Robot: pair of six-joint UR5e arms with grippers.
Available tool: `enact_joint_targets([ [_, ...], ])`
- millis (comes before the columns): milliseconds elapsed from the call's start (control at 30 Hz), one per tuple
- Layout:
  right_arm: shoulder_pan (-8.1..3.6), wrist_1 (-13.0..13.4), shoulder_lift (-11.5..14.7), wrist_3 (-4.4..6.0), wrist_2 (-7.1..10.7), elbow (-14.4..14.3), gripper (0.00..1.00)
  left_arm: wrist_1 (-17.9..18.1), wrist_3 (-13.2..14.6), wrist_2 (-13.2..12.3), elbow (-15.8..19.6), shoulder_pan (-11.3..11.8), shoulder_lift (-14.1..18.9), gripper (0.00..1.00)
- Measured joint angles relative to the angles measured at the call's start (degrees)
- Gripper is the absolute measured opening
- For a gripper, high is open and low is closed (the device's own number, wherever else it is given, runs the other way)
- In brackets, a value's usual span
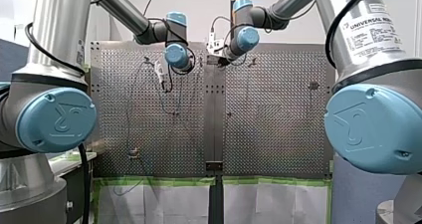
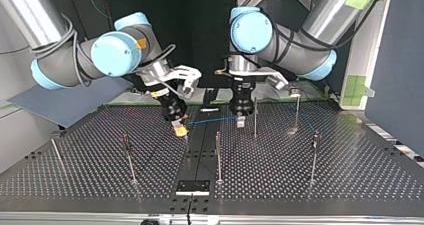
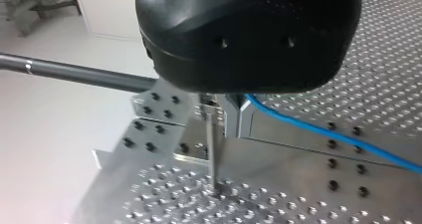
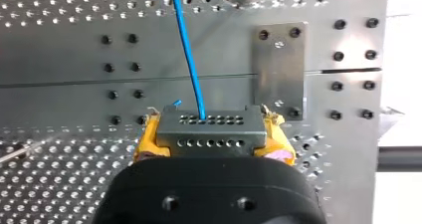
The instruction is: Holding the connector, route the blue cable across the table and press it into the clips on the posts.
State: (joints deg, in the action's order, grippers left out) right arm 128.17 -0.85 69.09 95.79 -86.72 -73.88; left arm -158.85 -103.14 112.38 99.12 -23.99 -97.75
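the right gripper (image 2: pixel 179 128) is closed on the grey connector (image 4: pixel 209 127), its yellow pads clamped on either side of the block, low over the middle seam of the bench (image 2: pixel 325 185). the blue cable (image 4: pixel 186 50) leaves one of the connector's holes and runs nearly straight, clear of the surface, to the left gripper (image 2: pixel 241 120), which hangs just beside a thin post (image 3: pixel 211 149). whether that gripper is pinching the cable or merely standing against it cannot be told, since its black body hides the contact. the cable does not look seated in any clip that can be made out. the risks from here seem to lie in tension and alignment. the span between the two grippers looks taut, so pulling the connector further off could drag the cable out of the left gripper, or strain the thin wire where it enters the connector. pressing down off-line could bend the slim post, or let the cable slide past the clip rather than snap in. the left gripper also looks close enough to the post to knock it.
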Motion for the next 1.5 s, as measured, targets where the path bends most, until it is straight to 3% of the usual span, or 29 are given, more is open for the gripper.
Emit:
enact_joint_targets([
  [233, -0.06, 0.1, 0.2, 0.03, 0.04, 0.0, 0.00, 2.1, -0.8, -2.7, 0.0, 0.5, -0.2, 0.00],
  [467, -0.45, 0.6, -0.8, 0.40, 2.38, 0.0, 0.00, 4.0, -1.4, -6.0, -0.3, 1.1, -3.2, 0.00],
  [700, -0.81, 1.5, -0.9, 0.44, 4.09, 0.4, 0.00, 3.5, -0.9, -6.1, -1.6, 1.7, -3.8, 0.00],
  [933, -1.01, 1.5, -0.9, 0.44, 4.63, 1.5, 0.00, 2.7, -0.8, -4.5, -1.7, 1.9, -3.0, 0.00],
  [1100, -1.18, 1.5, -0.9, 0.49, 5.49, 2.3, 0.00, 3.4, -1.0, -5.1, -2.1, 2.3, -2.8, 0.00],
  [1500, -2.79, 2.6, -1.1, 2.41, 7.15, 2.7, 0.00, 4.4, -1.2, -7.6, -5.1, 4.8, -6.4, 0.00],
])
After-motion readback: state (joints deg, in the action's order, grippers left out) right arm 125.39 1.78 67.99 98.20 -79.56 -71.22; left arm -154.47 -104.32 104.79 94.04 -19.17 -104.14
